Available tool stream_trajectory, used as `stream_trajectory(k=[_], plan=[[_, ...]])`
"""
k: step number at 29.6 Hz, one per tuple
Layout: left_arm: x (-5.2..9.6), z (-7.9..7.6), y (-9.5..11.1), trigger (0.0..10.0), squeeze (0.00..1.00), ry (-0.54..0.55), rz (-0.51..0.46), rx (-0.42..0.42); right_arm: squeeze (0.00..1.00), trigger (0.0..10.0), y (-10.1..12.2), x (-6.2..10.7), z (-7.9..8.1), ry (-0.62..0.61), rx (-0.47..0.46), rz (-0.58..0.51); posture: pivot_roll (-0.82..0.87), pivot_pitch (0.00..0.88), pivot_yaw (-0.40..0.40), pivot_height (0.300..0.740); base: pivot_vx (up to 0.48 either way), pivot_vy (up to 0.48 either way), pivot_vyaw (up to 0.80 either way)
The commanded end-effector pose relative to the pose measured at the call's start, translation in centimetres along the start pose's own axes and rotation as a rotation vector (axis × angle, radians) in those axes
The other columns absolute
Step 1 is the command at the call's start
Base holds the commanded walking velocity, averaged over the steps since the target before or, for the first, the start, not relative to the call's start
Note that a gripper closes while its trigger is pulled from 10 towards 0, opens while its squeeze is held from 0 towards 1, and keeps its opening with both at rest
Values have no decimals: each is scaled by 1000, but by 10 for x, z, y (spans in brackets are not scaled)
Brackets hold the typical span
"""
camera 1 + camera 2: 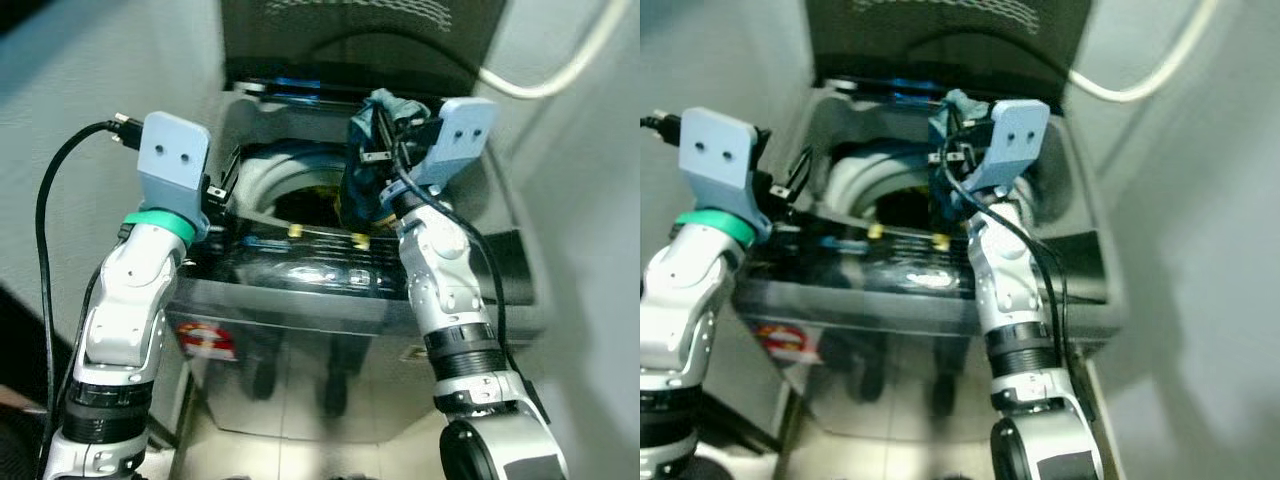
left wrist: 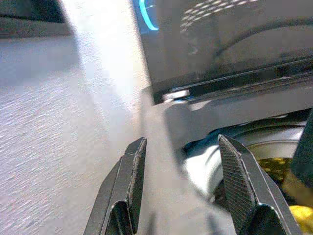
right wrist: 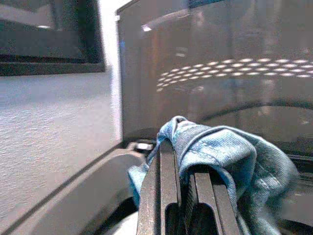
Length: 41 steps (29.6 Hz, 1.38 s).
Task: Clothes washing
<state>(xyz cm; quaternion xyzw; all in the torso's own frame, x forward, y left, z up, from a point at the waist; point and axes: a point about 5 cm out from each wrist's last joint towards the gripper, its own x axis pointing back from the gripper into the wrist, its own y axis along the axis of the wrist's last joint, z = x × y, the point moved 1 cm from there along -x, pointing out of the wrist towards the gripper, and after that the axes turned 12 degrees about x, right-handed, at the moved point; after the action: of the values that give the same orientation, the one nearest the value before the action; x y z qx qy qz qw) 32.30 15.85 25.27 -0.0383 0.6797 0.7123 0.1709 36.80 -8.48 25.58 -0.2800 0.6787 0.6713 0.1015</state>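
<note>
the right gripper [image 3: 183,196] is clamping a blue denim garment [image 3: 230,156] above the open washing machine [image 1: 300,270] drum; it should be centring over the opening before letting go. the left gripper [image 2: 183,186], fingers apart, is hovering at the rim

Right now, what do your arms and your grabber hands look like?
Both arms are shiny silver with black rings at the joints. Each wrist carries a pale blue block with two small holes. The left arm wears a green band, and a black cable loops from its block. The right arm has black cables too. The left gripper has two long, black, ridged fingers.
</note>
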Motion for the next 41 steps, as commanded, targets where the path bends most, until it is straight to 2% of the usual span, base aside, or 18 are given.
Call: stream_trajectory(k=[1,6,7,9,10,12,13,14,16,18,21,22,26,29,34,38,40,41], plan=[[0,-5,-4,10000,0,-19,12,-5,0,10000,2,1,-7,-19,12,-14,114,0,3,740,0,0,0],[-1,-10,0,10000,0,-75,-6,-38,0,10000,6,-1,-3,18,37,-35,116,0,1,740,0,0,0],[-4,-15,3,10000,0,-123,-31,-92,0,10000,11,-5,1,51,58,-58,118,0,-3,740,0,0,0],[-23,-26,15,10000,0,-160,-111,-188,0,10000,28,-24,3,78,86,-123,115,0,-11,740,0,0,0],[-23,-26,15,10000,0,-160,-111,-188,0,10000,28,-24,3,78,86,-123,115,0,-11,740,0,0,0],[-39,-31,19,10000,0,-157,-138,-218,0,10000,40,-36,3,71,92,-162,114,0,-12,740,0,0,0],[-63,-35,28,10000,0,-195,-166,-230,0,10000,61,-46,-4,6,147,-238,95,0,-10,740,0,0,0],[-63,-35,28,10000,0,-195,-166,-230,0,10000,61,-46,-4,6,147,-238,95,0,-10,740,0,0,0],[-82,-40,41,10000,0,-250,-181,-199,0,10000,85,-47,-23,-115,275,-334,71,0,8,740,0,0,0],[-93,-43,48,10000,0,-313,-162,-135,0,10000,96,-44,-39,-187,339,-372,68,0,13,740,0,0,0],[-97,-44,46,10000,0,-337,-118,-115,0,10000,93,-42,-43,-178,349,-352,63,0,21,740,0,0,0],[-99,-40,28,10000,0,-348,40,-54,0,10000,66,-35,-43,-48,397,-230,57,6,29,740,0,0,0],[-94,-36,13,10000,0,-361,142,10,0,10000,39,-24,-40,63,414,-107,61,19,25,740,0,0,0],[-80,-31,6,10000,0,-418,185,53,0,10000,13,-11,-42,109,398,14,61,20,24,740,0,0,0],[-61,-15,9,10000,0,-406,141,-45,0,10000,7,-7,-38,104,317,7,81,28,20,740,0,0,0],[-54,-6,6,10000,0,-344,140,-81,0,10000,5,-11,-23,152,290,1,98,21,20,740,0,0,0],[-42,-6,2,10000,0,-307,168,-84,0,10000,4,-14,-13,199,287,7,106,15,17,740,0,0,0],[-34,-8,1,10000,145,-319,185,-72,0,10000,2,-16,-9,228,303,22,109,13,14,740,0,0,0]])
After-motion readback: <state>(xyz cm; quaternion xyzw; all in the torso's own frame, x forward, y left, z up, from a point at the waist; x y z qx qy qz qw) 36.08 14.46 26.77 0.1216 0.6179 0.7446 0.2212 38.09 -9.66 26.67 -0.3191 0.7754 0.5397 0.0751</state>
